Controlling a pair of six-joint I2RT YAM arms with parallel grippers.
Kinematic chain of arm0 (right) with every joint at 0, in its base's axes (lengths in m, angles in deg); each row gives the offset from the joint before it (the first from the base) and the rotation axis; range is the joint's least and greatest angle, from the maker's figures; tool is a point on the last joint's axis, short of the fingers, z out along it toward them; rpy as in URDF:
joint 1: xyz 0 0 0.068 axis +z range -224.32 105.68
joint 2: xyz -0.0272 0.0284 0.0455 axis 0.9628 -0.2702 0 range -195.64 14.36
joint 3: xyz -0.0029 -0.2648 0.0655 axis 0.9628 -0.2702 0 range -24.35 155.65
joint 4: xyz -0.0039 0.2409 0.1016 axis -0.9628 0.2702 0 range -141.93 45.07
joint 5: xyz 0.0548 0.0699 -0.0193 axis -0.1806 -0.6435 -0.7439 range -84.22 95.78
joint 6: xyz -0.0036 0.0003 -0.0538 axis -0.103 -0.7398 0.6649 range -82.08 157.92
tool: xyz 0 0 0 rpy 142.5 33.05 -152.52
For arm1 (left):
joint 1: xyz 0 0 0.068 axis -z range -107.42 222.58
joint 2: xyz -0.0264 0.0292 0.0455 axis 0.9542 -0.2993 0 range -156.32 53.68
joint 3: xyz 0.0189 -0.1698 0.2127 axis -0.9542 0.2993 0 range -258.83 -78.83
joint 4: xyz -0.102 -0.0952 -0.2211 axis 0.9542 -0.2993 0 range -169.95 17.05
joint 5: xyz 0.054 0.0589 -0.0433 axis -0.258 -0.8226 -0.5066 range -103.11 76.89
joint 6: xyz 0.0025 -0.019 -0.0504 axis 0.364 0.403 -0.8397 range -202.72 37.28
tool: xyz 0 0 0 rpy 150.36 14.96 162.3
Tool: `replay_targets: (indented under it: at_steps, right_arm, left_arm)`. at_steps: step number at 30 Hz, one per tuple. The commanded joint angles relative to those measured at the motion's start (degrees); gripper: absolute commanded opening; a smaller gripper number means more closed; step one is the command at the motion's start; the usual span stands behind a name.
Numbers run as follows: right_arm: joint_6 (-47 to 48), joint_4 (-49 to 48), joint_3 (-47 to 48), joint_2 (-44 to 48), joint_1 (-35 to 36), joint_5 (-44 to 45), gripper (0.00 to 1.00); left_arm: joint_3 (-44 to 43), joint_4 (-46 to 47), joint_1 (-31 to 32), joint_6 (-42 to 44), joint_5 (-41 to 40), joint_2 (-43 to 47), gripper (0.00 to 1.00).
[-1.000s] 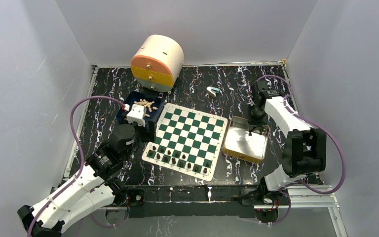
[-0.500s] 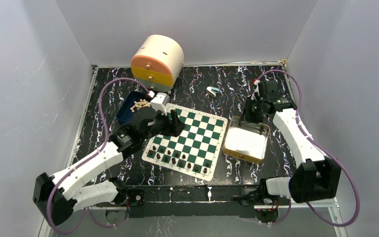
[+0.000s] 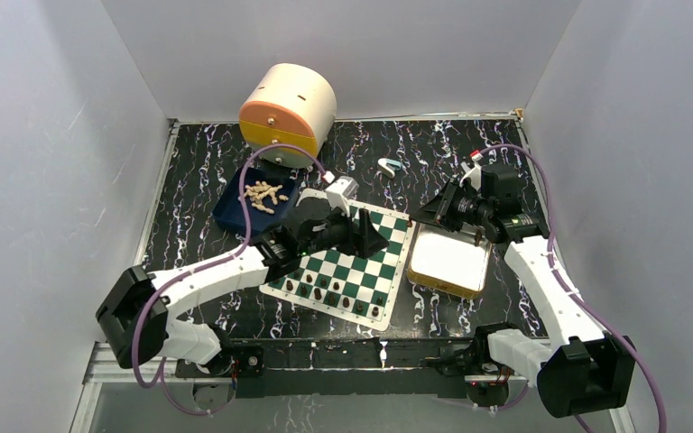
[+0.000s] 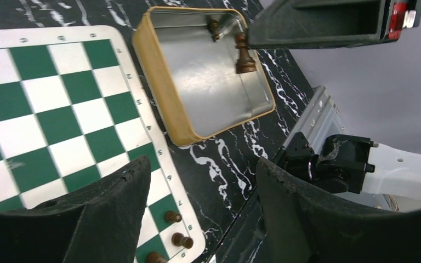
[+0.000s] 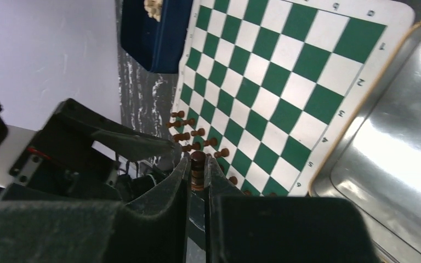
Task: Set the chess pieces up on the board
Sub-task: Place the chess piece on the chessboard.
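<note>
Now your right gripper (image 5: 197, 176) pinches a dark brown wooden chess piece (image 5: 198, 161) upright; the green-and-white chequered board (image 5: 285, 82) lies leftward, under your empty, wide-open left gripper (image 4: 200, 171).

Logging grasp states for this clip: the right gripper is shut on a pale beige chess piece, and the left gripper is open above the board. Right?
Not quite: the chess piece pinched in the right gripper is dark brown, not pale beige, as the right wrist view shows. The left gripper is indeed open above the board.
</note>
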Motion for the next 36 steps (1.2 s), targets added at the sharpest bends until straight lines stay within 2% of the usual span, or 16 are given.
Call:
replay_targets:
  at_steps: [1, 8, 12, 21, 25, 31, 33, 36]
  right_arm:
    - [-4.05, -7.49, -0.93, 2.14, 0.99, -4.96, 0.16]
    - [-5.26, -8.57, -2.83, 3.56, 1.77, -7.3, 0.16]
    - [-5.86, -9.29, -3.53, 4.57, 1.73, -8.4, 0.16]
    - [-6.27, -10.42, -2.93, 5.64, 1.75, -10.07, 0.16]
    - [-6.27, -9.86, -2.34, 5.9, 1.74, -11.02, 0.17]
    - [-4.08, -7.36, -1.22, 6.22, 1.74, -12.38, 0.17]
    - [-2.05, -5.82, -0.53, 6.12, 1.72, -13.11, 0.2]
    - [1.24, -4.37, 0.11, 5.63, 1.72, -15.84, 0.27]
  left_arm:
    - [-3.83, 6.94, 2.92, 1.69, 0.7, -3.0, 0.68]
    - [-6.08, 9.24, 4.56, 1.76, -2.23, -5.54, 0.66]
    - [-6.28, 10.37, 4.86, 1.02, -2.9, -6.82, 0.6]
    - [-9.7, 9.11, 5.58, 2.59, -4.09, -9.07, 0.53]
    - [-10.22, 9.64, 5.58, 3.08, -4.49, -9.1, 0.4]
    - [-8.83, 10.11, 5.65, 5.21, -2.66, -8.25, 0.09]
    - [-8.03, 9.18, 5.58, 7.96, -1.23, -7.74, 0.04]
    - [-6.36, 7.16, 5.63, 12.8, -0.73, -5.88, 0.02]
